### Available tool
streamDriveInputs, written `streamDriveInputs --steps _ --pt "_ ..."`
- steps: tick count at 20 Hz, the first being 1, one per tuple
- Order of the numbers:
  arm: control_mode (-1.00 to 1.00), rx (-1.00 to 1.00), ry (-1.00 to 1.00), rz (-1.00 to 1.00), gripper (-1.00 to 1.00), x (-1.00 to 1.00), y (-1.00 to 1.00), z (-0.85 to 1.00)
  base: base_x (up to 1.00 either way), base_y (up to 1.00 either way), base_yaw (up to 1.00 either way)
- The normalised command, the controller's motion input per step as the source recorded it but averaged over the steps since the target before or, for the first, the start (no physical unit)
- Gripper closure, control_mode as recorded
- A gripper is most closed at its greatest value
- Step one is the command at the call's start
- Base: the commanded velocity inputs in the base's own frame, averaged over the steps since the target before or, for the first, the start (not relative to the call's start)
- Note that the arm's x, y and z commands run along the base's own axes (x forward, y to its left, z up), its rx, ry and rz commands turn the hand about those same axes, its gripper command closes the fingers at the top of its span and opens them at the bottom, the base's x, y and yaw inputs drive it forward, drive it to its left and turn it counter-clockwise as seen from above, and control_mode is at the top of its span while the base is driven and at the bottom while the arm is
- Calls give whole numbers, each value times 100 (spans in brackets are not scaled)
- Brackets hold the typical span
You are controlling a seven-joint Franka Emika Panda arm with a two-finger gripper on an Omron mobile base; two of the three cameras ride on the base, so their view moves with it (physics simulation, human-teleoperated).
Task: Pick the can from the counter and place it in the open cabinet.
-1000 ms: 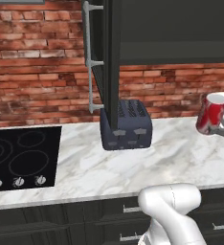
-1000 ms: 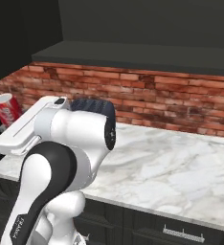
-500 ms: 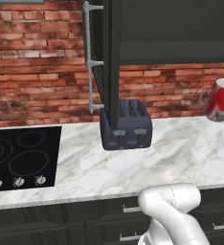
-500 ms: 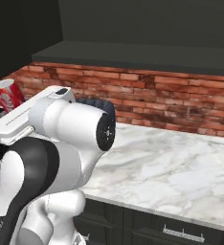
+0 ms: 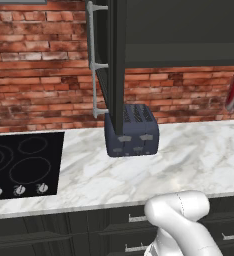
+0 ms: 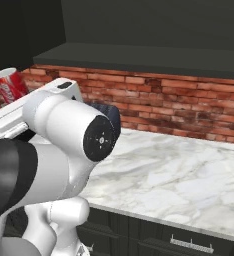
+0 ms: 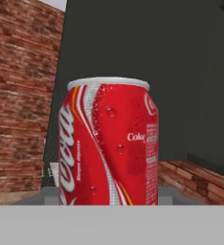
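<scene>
Can [image 7: 109, 143] carried high toward the open cabinet [image 5: 179, 30].

Gripper jaws are pinched on the red soda can, which rides upright in the air, well above the marble counter [image 5: 189, 155] and level with the brick backsplash [image 5: 39, 75], at the right edge of the left base view. To do this well, keep the can vertical and lift until its base clears the front lip of the dark shelf [image 6: 139, 55] before pushing inward. The edge-on open door [image 5: 117, 65] with its bar handle [image 5: 93, 60] hangs left of the path, above the toaster [image 5: 131, 131]; room to the right looks free.
</scene>
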Motion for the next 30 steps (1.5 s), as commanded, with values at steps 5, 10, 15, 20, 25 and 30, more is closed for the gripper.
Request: streamDriveInputs --steps 5,10,15,20,25,30 --pt "-100 0 -2 -16 100 0 -16 22 0 0 0" --pt "-100 1 -5 -16 100 0 -8 3 0 0 0" --pt "-100 6 -13 -15 100 0 -10 0 0 0 0" --pt "-100 6 -9 -15 100 0 -7 2 0 0 0" --pt "-100 8 3 -9 100 18 -2 14 0 0 0" --pt "-100 11 12 -7 100 23 -11 15 0 0 0"
